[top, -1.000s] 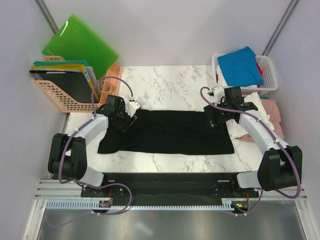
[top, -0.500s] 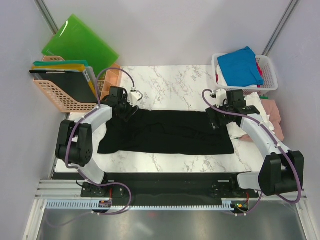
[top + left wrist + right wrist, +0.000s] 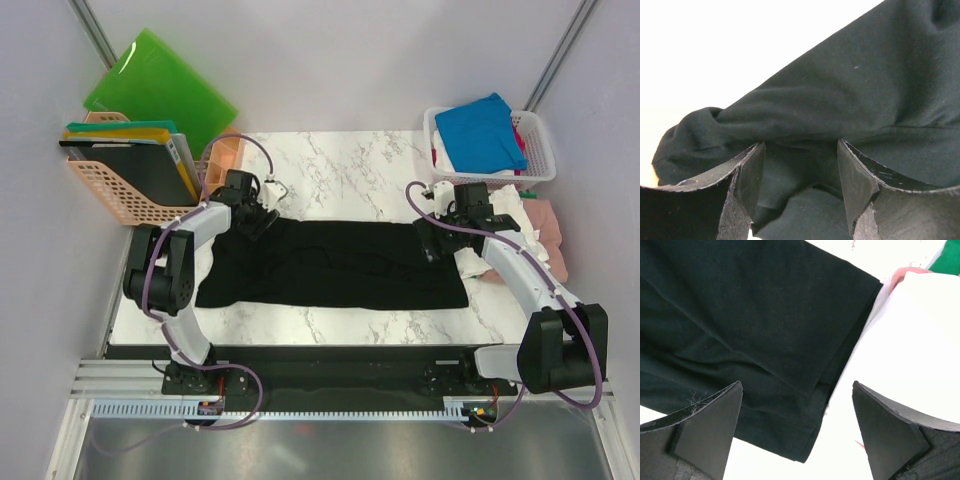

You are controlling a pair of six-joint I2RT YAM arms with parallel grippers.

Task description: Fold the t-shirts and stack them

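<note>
- Left gripper (image 3: pixel 800 150) parted, straddling the bunched far-left fold of the black t-shirt (image 3: pixel 335 265): seat cloth deep before closing
- Right gripper (image 3: pixel 797 390) spread wide above its right edge: lower, pinch evenly

Black t-shirt (image 3: pixel 855 95) fills most of frame, from top right down to bottom. Upper left is a blown-out white surface (image 3: pixel 715 40), no detail. Shirt edge runs diag. from top right down to a rounded, bunched lump at left. 1 thick fold crosses the frame just above the fingertips. Left gripper (image 3: pixel 800 177) at bottom: 2 dark fingers (image 3: pixel 747 185), jaws apart, w/ loose black cloth lying in the gap btwn them. Whether the tips touch the fold can't be told. Inner faces look scuffed, light scratches on the right 1.
</note>
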